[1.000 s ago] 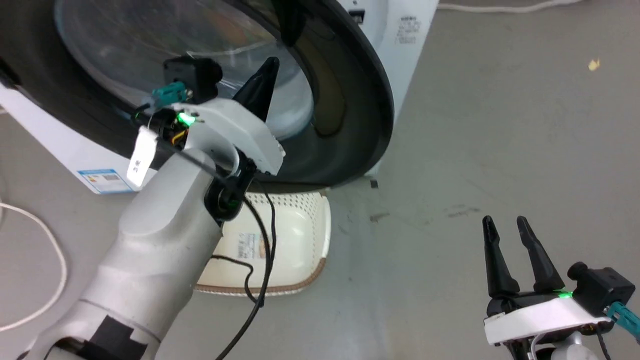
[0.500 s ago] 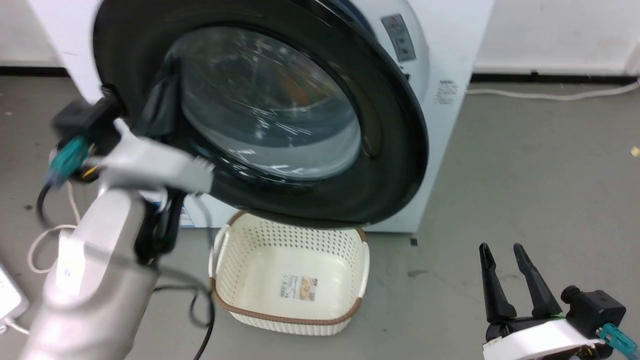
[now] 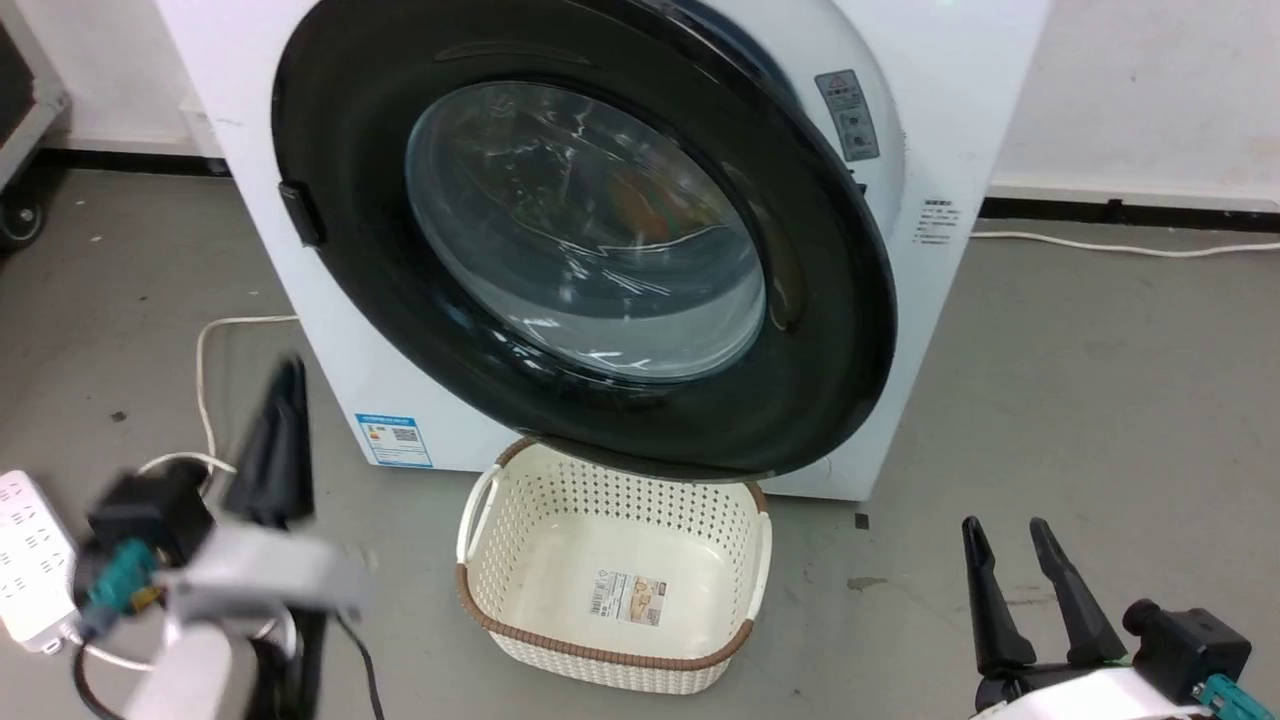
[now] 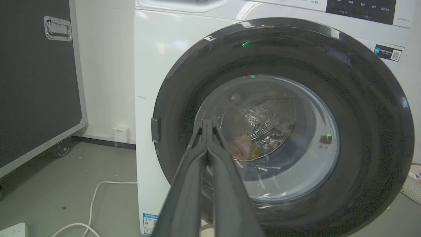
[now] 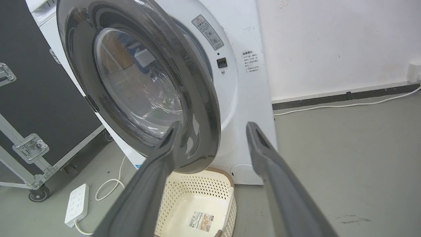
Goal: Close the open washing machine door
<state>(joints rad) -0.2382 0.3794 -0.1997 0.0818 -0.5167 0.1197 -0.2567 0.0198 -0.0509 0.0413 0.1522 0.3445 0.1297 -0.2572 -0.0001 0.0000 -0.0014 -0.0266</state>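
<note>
Washing machine door (image 3: 590, 230) ahead of left gripper (image 4: 206, 131), free edge ajar off washing machine (image 3: 960, 100). Its 2 fingers (image 4: 194, 177) pressed together, empty; right gripper (image 3: 1003, 530) spread, idle. Push frame near free edge until latched

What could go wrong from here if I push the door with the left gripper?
1. The door is not latched: the right wrist view shows a gap between its rim and the machine, so it may swing open.
2. The basket sits right under the door's lower edge; a low approach could hit it.
3. The left gripper, shut, hangs near the power strip and white cable; it might snag them.
</note>
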